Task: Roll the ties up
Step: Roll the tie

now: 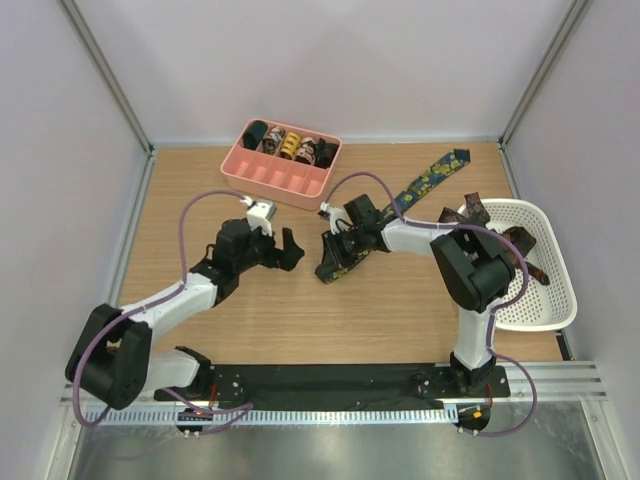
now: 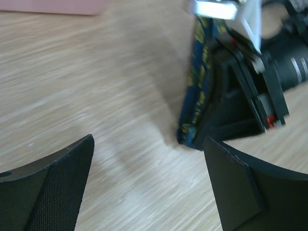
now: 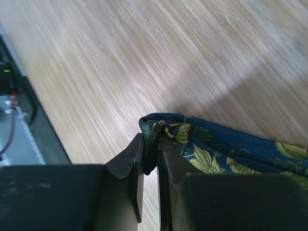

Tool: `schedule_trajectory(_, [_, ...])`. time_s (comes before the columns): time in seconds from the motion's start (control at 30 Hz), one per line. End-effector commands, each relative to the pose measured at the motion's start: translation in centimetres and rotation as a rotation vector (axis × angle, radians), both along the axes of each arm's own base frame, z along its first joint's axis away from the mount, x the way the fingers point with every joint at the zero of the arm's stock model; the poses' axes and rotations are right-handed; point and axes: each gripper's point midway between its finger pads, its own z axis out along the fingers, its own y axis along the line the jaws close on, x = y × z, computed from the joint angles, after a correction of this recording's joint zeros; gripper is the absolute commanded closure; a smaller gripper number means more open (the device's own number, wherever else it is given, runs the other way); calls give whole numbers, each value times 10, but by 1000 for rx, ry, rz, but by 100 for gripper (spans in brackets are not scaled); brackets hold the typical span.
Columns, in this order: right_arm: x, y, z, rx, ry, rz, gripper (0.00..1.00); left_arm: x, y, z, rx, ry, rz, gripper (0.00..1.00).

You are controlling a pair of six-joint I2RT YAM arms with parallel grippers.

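Tabletop (image 1: 300, 320) from the overhead camera: a pink tray (image 1: 236, 165) sits at the far edge, with about 5 rolled ties (image 1: 290, 146) in black, brown and yellow lined up in its back row. At the right edge a white basket (image 1: 562, 300) holds loose ties (image 1: 512, 240), brown and dark, 1 of them draped over its left rim. Between the 2 containers the navy tie (image 1: 425, 183) with yellow-green print lies stretched on the wood. Its long axis runs diagonally, pointed end toward the far right corner and other end toward the near left, where the right gripper (image 1: 335, 262) is clamped on it. The left gripper (image 1: 285, 250) sits just to the left of that end, jaws spread, holding nothing

Left wrist camera: the left gripper's 2 black fingers (image 2: 53, 187) stand wide apart at the bottom corners with wood between them. Beyond them the navy tie stands on edge, running from the top of the frame down to a folded end at the wood, pressed against the black body of the right gripper. A blurred pink strip of the tray shows at top left

Right wrist camera: the right gripper's fingers are pinched together on the folded end of the navy tie. The cloth trails away to the right across the wood, leafy print facing up. A black base rail (image 3: 29, 110) shows at the left edge
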Motion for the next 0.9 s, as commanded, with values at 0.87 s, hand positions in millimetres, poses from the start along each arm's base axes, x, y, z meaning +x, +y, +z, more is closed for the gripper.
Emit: schedule_trajectory(0.87, [11, -10, 1, 274, 195, -56, 99, -15, -98, -82, 616, -35, -667, 14])
